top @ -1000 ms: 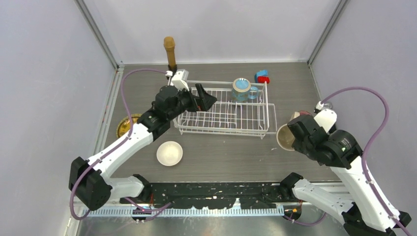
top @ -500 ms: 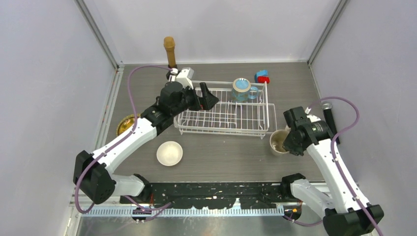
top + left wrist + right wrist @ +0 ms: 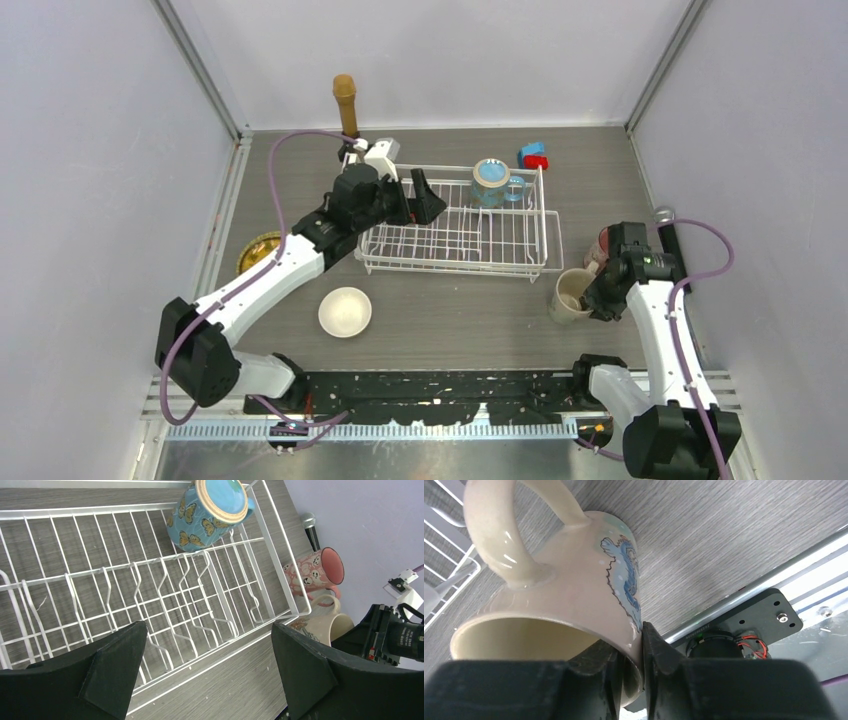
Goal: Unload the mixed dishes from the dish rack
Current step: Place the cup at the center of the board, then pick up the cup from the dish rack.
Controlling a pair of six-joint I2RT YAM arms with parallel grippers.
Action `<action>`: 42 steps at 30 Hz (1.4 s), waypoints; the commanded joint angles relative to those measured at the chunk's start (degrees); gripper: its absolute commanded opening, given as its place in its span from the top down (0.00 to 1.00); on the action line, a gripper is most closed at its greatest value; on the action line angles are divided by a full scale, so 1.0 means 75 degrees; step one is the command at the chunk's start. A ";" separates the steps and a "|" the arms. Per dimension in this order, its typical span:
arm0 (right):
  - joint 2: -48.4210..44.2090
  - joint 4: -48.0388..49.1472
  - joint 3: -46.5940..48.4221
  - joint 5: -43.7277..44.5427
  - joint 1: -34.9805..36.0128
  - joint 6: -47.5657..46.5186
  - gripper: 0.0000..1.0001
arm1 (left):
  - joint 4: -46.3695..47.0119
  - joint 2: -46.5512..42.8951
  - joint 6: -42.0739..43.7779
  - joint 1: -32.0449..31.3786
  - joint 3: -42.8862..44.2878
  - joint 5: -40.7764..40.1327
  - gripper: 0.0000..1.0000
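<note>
1. The right gripper [image 3: 631, 650] is clamped on the rim of the cream mug [image 3: 564, 605], with one finger inside the mouth and one against the outer wall. The mug sits tilted just off the right end of the dish rack [image 3: 455, 225], toward the rack's near corner. Whether its base is flat on the bench [image 3: 470, 310] cannot be told.
2. The step in hand looks like setting this mug down. Level it so the base meets the bench squarely before the grip is let go, because a mug freed on a tilt could roll or tip.
3. Lift the inner finger straight up and out of the mouth so the mug is not dragged. The handle points toward the pink mug [image 3: 315, 572], which stands close by on the far side, so leave room for both.
4. The left gripper [image 3: 207, 670] is spread wide above the left end of the rack, with nothing between its fingers.
5. The blue mug [image 3: 210, 510] sits upside down in the rack's far right corner and looks to be the only dish left inside.
6. A white bowl [image 3: 345, 311] and a golden plate [image 3: 257, 252] lie outside the rack, near its left end.
7. No brand or writing can be read. The cream mug shows only a blue drawing, and the blue mug has butterflies.
</note>
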 commanded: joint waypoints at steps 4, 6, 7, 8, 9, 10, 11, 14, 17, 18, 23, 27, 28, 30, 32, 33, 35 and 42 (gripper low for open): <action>-0.0006 0.0440 0.0376 0.0278 -0.0076 -0.0212 0.41 | -0.0114 0.0183 0.0164 -0.0009 0.0444 0.0017 0.00; -0.0005 0.0153 0.0679 0.0586 -0.0076 -0.0298 0.33 | -0.0229 0.0223 0.0226 -0.0017 0.0532 0.0023 0.00; -0.0078 -0.0006 0.0783 0.0835 -0.0076 -0.0312 0.31 | -0.0224 0.0230 0.0224 -0.0017 0.0548 0.0029 0.00; -0.0135 -0.0054 0.0966 0.0910 -0.0076 -0.0313 0.28 | -0.0203 0.0234 0.0219 -0.0018 0.0534 0.0018 0.00; -0.0260 -0.0105 0.1055 0.0939 -0.0076 -0.0380 0.27 | -0.0175 0.0248 0.0222 -0.0014 0.0524 0.0022 0.00; -0.0320 -0.0127 0.1210 0.0933 -0.0076 -0.0423 0.15 | -0.0156 0.0251 0.0221 -0.0010 0.0512 0.0023 0.00; -0.0423 -0.0199 0.1295 0.0977 -0.0076 -0.0470 0.04 | -0.0158 0.0254 0.0221 -0.0017 0.0499 0.0026 0.00; -0.0560 -0.0361 0.1682 0.1093 -0.0076 -0.0666 0.01 | -0.0184 0.0250 0.0224 -0.0010 0.0475 0.0035 0.00; -0.0620 -0.0322 0.2138 0.0802 -0.0076 -0.0937 0.00 | -0.0281 0.0173 0.0321 -0.0012 0.0439 0.0185 0.00; -0.0692 -0.0131 0.2198 0.0535 -0.0076 -0.1073 0.00 | -0.0280 0.0120 0.0357 -0.0012 0.0397 0.0256 0.00; -0.0984 0.1133 0.2260 -0.0504 -0.0076 -0.1298 0.00 | -0.0053 -0.0322 0.0529 -0.0008 0.0015 0.0445 0.00; -0.1004 0.2327 0.2089 -0.1410 -0.0076 -0.1268 0.00 | -0.0094 -0.0778 0.0696 -0.0017 -0.0295 0.0351 0.00; -0.0972 0.2732 0.2027 -0.1756 -0.0076 -0.1205 0.00 | -0.0116 -0.0891 0.0734 -0.0014 -0.0361 0.0285 0.00; -0.0849 0.3195 0.1873 -0.2210 -0.0076 -0.1100 0.00 | -0.0146 -0.1095 0.0793 -0.0008 -0.0514 0.0137 0.00; -0.0603 0.3430 0.1855 -0.2397 -0.0019 -0.0999 0.00 | -0.0126 -0.1252 0.0835 -0.0014 -0.0643 -0.0022 0.00; -0.0427 0.3570 0.1870 -0.2422 0.0123 -0.0986 0.00 | -0.0123 -0.1303 0.0857 -0.0013 -0.0669 -0.0100 0.00; -0.0140 0.3661 0.1984 -0.2128 0.0630 -0.1128 0.00 | -0.0164 -0.1356 0.0931 -0.0007 -0.0682 -0.0163 0.00; 0.1371 0.3963 0.3028 -0.1103 0.2966 -0.3174 0.00 | -0.0311 -0.1386 0.1055 -0.0007 -0.0765 -0.0137 0.00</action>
